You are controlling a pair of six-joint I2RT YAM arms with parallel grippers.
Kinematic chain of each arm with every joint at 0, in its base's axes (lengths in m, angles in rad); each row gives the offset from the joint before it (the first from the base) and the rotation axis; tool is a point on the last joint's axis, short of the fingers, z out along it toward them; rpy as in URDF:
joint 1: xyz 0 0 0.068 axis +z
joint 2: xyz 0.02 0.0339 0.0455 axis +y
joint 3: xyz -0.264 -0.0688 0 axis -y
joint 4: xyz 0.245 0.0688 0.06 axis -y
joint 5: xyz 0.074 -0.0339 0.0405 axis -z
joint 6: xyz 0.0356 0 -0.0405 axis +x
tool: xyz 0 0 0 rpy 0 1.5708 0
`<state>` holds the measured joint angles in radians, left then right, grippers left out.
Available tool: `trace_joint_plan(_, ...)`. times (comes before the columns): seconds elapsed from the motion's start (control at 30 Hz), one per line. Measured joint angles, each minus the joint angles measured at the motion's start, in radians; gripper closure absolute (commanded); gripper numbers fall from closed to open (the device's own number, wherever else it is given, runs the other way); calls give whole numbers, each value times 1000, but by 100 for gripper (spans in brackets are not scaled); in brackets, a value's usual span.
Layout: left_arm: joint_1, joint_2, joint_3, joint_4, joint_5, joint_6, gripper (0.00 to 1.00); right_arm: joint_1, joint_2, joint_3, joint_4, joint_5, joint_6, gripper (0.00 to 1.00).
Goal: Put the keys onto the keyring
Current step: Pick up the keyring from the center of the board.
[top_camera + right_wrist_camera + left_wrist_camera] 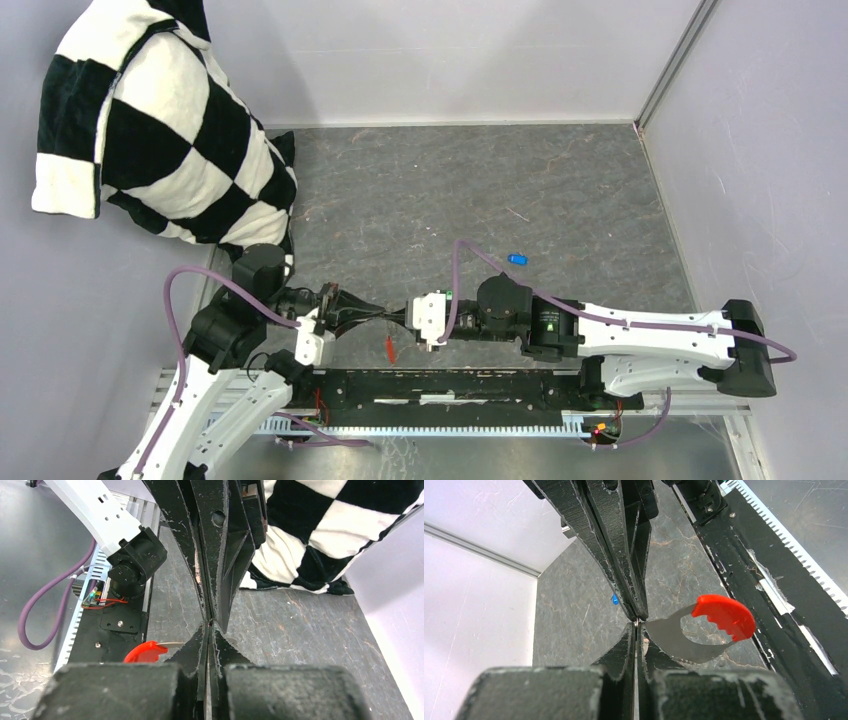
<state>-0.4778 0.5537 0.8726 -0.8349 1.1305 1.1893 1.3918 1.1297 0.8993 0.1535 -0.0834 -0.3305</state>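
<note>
Top external view shows two robot arms meeting tip to tip over the near part of a grey, stone-patterned table [450,190]. The left gripper [378,316] is clamped fully shut, with no gap between its fingers. Its tips pinch the metal end of the keyring [723,617], whose flat silver part comes out right beside one finger. The right gripper [398,319] reaches in from the opposite side and is likewise pressed shut, its tips touching the left pair's at the same spot. Whether it also bites the keyring cannot be made out from either wrist camera.

The thin ring itself is lost in the seam where the four black fingers meet, too small and too hemmed in to see. The right wrist view catches only the red end of the tag and a thin silver edge; the rest is cut off behind that gripper's own finger.

From above, the tag's long axis runs from the fingertips toward the black rail [470,385] at the near edge, with the red end farthest from the fingers. In the left wrist view it juts out to the right of the fingers, red end outward.

A blue key [517,259] lies on the table, well apart from both grippers, beyond them and to their right. Its long axis runs roughly left to right, but it is too small to tell which end is the blade. The left wrist view shows only a blue sliver of it beside the right gripper's finger.

A black-and-white checked pillow [150,120] leans in the far left corner.
</note>
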Motion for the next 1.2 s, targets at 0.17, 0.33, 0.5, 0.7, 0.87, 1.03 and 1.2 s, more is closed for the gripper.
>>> trace_joint_plan(0.17, 0, 2, 0, 3, -4, -19, 56, 8, -2, 2, -5, 30, -8, 99)
trace_joint_plan(0.33, 0, -2, 2, 25, -5, -69, 47, 8, -37, -39, 19, 65, -6, 99)
trace_joint_plan(0.5, 0, -23, -1, 41, -33, -124, 58, 8, -63, -76, 44, 70, -1, 99)
trace_joint_plan(0.7, 0, -68, -57, 170, -60, -324, 67, 8, -71, -95, 97, 57, 14, 99)
trace_joint_plan(0.87, 0, -72, -79, 210, -51, -443, 69, 8, -70, -102, 130, 39, 28, 99)
trace_joint_plan(1.03, 0, -68, -79, 215, -25, -467, 71, 8, -68, -103, 157, 23, 40, 99)
trace_joint_plan(1.2, 0, -48, -79, 212, -1, -467, 77, 8, -61, -103, 179, 7, 48, 99)
